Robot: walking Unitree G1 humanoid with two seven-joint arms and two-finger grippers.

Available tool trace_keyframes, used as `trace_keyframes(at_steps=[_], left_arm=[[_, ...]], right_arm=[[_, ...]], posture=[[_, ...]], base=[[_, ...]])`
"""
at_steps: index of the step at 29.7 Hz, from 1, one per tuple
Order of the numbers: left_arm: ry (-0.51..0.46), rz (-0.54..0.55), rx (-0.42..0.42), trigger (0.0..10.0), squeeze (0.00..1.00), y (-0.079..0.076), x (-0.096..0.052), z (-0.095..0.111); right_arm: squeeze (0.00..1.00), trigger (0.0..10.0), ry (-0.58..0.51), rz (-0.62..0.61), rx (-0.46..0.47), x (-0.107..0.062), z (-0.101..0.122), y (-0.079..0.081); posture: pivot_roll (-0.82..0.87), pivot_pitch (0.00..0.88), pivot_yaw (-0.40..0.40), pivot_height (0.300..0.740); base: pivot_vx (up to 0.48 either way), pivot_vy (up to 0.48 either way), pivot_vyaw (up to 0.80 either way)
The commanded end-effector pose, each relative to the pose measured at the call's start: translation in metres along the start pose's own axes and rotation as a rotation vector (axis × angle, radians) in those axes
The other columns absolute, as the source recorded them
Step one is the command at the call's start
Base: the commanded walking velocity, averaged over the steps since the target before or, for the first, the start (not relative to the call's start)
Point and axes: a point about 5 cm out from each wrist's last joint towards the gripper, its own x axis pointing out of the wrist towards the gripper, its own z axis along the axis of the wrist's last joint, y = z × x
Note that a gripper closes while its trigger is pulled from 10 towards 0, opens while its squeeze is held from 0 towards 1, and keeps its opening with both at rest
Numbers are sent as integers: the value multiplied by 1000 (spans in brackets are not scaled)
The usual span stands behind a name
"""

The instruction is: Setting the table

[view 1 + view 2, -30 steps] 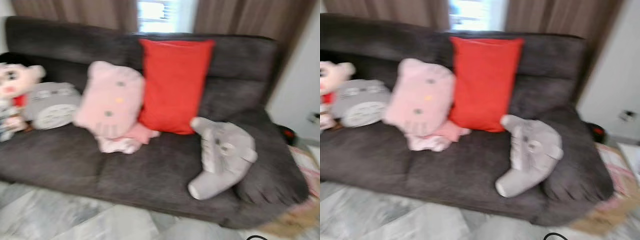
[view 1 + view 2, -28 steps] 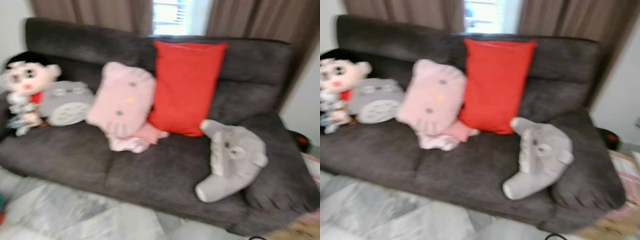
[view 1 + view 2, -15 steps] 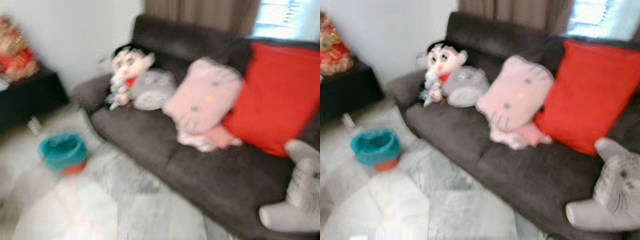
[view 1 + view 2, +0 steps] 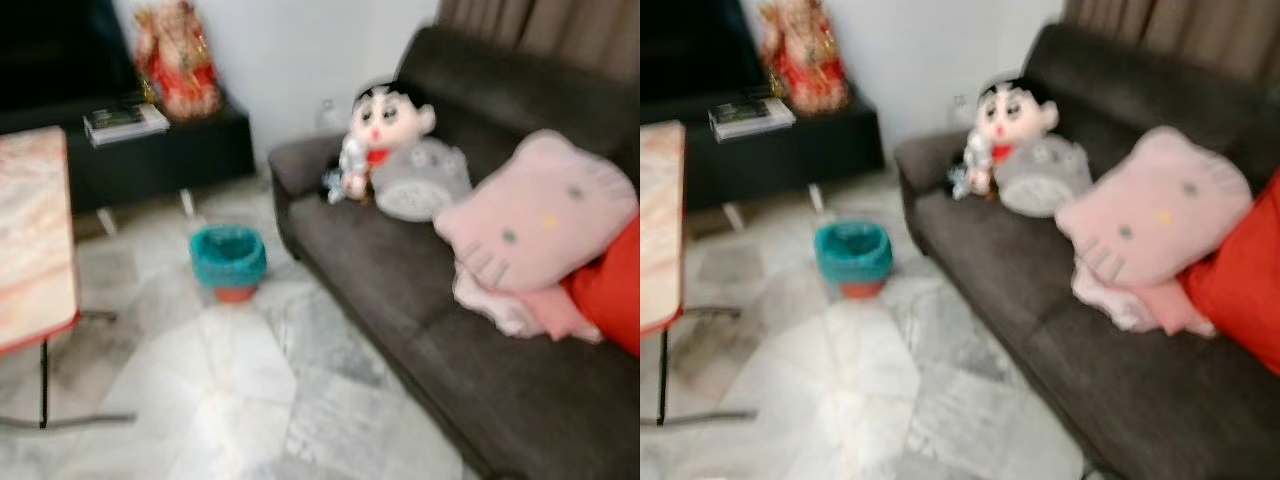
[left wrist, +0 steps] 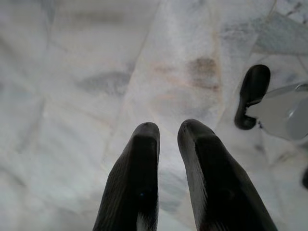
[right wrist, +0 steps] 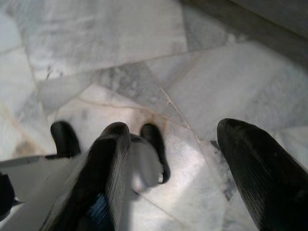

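Observation:
A folding table [image 4: 30,240] with a pink marbled top and thin black legs stands at the left edge of the eye views, its top bare where visible. In the left wrist view my left gripper [image 5: 168,126] hangs above the marble floor, its two black fingers close together with nothing between them. My right gripper [image 6: 173,126] also hangs over the floor, its fingers spread wide and empty.
A teal waste bin [image 4: 228,258] sits on the pale marble floor between the table and a dark grey sofa [image 4: 400,270]. The sofa holds a doll [image 4: 385,125], a pink cushion [image 4: 535,215] and a red cushion [image 4: 1245,285]. A low black cabinet [image 4: 150,150] lines the far wall.
The camera has swung to the left: the sofa and its cushions slid to the right of the picture, and the bin, the cabinet and the table came into view.

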Motion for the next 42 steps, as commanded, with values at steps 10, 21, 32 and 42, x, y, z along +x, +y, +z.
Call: trace_keyframes(at_steps=[10,21,32,42], left_arm=[[40,1,25,10000,0,1,-2,-11],[42,-2,7,10000,0,-1,-2,-13],[60,4,15,10000,0,0,-3,-18],[55,2,16,10000,0,0,-3,-18]], right_arm=[[0,10000,10,-20,1,-1,-2,-6],[0,10000,-8,-37,60,-2,-4,-8],[0,10000,-4,-27,63,-3,-8,-9],[0,10000,-10,-26,56,-3,-7,-8]], posture=[[-55,43,-10,740],[-51,16,-21,740],[-41,0,-27,740],[-43,0,-23,740]], base=[[0,0,800],[0,0,291],[0,291,0],[0,414,0]])
